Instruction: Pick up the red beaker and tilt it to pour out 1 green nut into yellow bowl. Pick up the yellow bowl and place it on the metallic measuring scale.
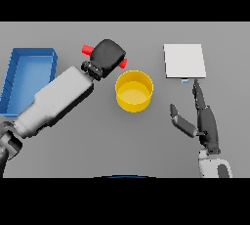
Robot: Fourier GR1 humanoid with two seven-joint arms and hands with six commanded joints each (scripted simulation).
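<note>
Grey table (73, 141), plain and matte, seen from above. Blue tray (14, 79), shallow and rectangular, at far left, partly covered by the left forearm.

Left hand (108, 56) at upper centre, back of the hand turned toward the viewer, fingers curled round the red beaker (88, 49). Beaker mostly hidden by the hand; one red end visible at the hand's upper left, a second small red part at its right edge, pointing toward the bowl. Beaker lying tilted, close to level, rather than upright. Contents of the beaker not visible.

Yellow bowl (134, 91), round and straight-walled, on the table just below and right of the left hand, apart from it. Interior uniformly yellow; no separate item distinguishable inside.

Metallic measuring scale (184, 60), a pale square plate, at upper right, well apart from the bowl, with a small bluish tab at the middle of its near edge. No readable writing, label or brand on the scale, beaker, bowl or tray.

Right hand (205, 121) at lower right, fingers straight and spread from the thumb, holding nothing; fingertips just below the scale's near edge, near the tab.
</note>
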